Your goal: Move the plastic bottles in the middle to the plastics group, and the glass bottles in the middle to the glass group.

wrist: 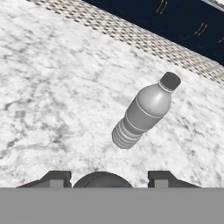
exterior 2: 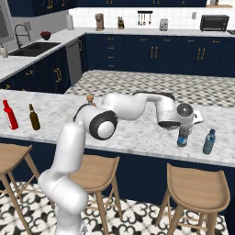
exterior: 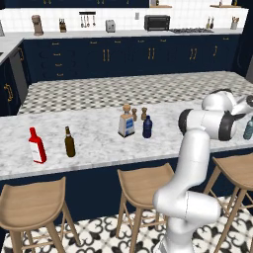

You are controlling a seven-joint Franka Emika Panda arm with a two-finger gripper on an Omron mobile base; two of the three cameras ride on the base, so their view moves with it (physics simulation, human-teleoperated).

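The two-finger gripper (exterior 2: 183,133) is open around an upright clear blue-labelled plastic bottle (exterior 2: 182,137), with the small grey-capped clear bottle (wrist: 142,111) at one o'clock.

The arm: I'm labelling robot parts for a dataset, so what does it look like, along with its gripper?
The arm is glossy white, built of rounded tubular links with bulbous elbows and dark grey to black bands and end caps at the joints. No cables or markings are visible. The gripper has two small dark, blocky finger tips.
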